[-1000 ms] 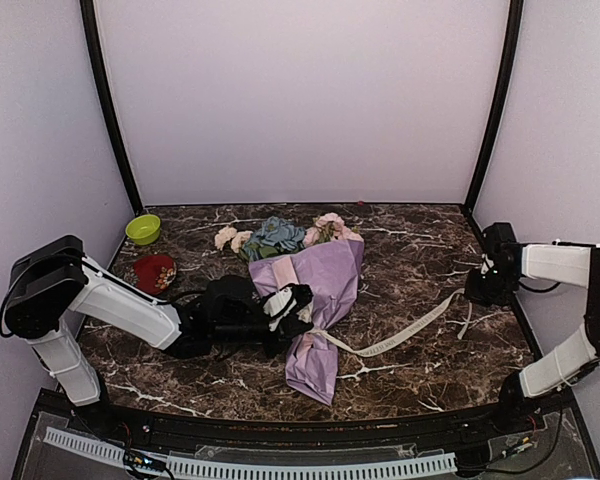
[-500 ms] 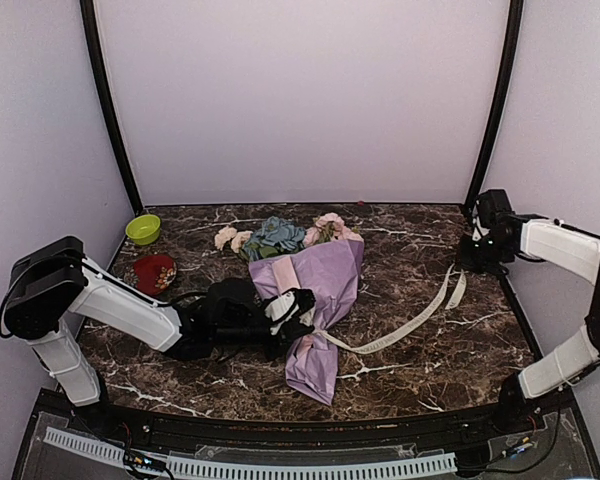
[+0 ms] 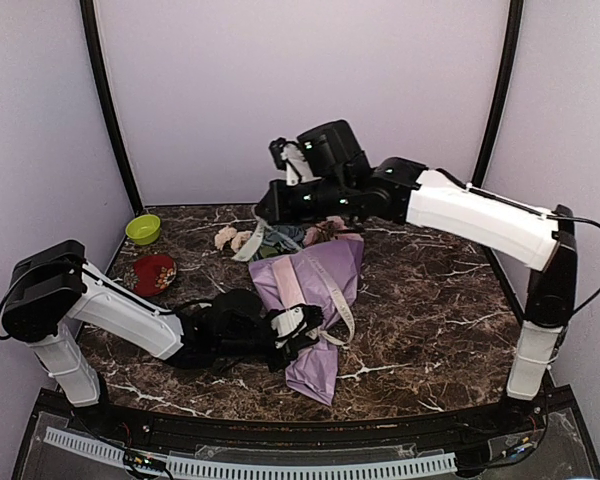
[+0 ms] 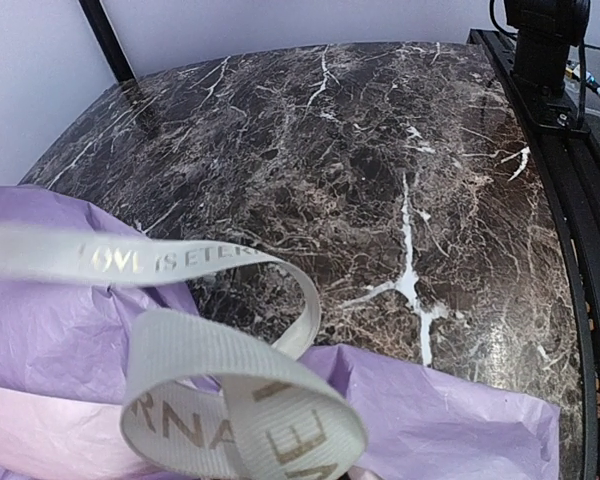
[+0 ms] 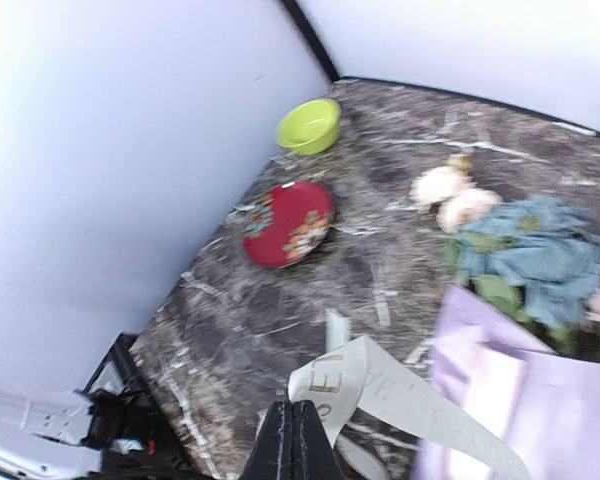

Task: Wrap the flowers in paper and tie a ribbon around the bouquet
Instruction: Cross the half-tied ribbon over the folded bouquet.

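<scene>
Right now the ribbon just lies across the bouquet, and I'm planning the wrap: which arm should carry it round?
Right, probably. The right gripper holds the ribbon raised above the flowers, free to swing; the left gripper sits shut low against the bouquet.

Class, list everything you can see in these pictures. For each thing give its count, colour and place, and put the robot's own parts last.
bouquet: one, lilac-purple paper cone, lying mid-table
flowers: several, cream, pink and dusty-blue, at the cone's far open end
ribbon: one, cream-beige with lettering, draped over the cone, one end held up
bowl: one, lime-green, far left corner
dish: one, red with a pattern, left side, nearer than the bowl
table: one, dark marbled brown
left gripper: one, black, shut, at the cone's narrow part
right gripper: one, black, shut on the ribbon, raised near the flowers
</scene>
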### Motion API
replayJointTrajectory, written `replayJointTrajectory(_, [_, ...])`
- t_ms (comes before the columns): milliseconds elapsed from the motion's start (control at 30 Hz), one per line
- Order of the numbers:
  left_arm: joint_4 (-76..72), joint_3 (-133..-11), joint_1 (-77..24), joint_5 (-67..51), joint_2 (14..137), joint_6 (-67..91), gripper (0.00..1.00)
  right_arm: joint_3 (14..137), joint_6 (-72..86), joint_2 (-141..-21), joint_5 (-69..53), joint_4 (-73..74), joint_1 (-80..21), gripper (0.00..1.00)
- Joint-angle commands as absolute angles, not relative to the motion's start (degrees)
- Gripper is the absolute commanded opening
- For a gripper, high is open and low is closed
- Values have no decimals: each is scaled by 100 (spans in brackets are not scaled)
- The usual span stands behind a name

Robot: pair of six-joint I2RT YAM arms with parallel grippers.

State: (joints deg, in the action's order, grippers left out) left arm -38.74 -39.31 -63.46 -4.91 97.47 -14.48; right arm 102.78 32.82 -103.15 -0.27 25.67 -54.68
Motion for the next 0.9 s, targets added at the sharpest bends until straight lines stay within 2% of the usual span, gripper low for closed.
replayJointTrajectory(0, [-3733, -3930, -6432, -391, 9576, -1606, 0, 11661, 3130, -11477, -573, 2879, -6221, 0])
replayJointTrajectory(133, [-3699, -3873, -6467, -296, 9578, -1611, 0, 13013, 3054, -12452, -981, 3271, -6613, 0])
replayJointTrajectory(533, [-3964, -3777, -6486, -277, 9645, -1569, 0, 12876, 3201, -12703, -1388, 3044, -6917, 1])
replayJointTrajectory(567, [-3916, -3806, -6485, -266, 9646, -1558, 0, 12891, 3191, -12702, -1382, 3082, -6914, 14])
replayJointTrajectory(600, [-3871, -3820, -6486, -272, 9643, -1549, 0, 12893, 3160, -12687, -1355, 3118, -6915, 33])
replayJointTrajectory(667, [-3884, -3802, -6486, -263, 9632, -1547, 0, 12851, 3037, -12619, -1137, 3202, -6910, 93])
replayJointTrajectory(700, [-3911, -3788, -6486, -244, 9632, -1547, 0, 12823, 2972, -12575, -977, 3248, -6906, 99])
replayJointTrajectory(867, [-3908, -3739, -6486, -229, 9571, -1496, 0, 12485, 2725, -12109, -616, 3259, -6748, 100])
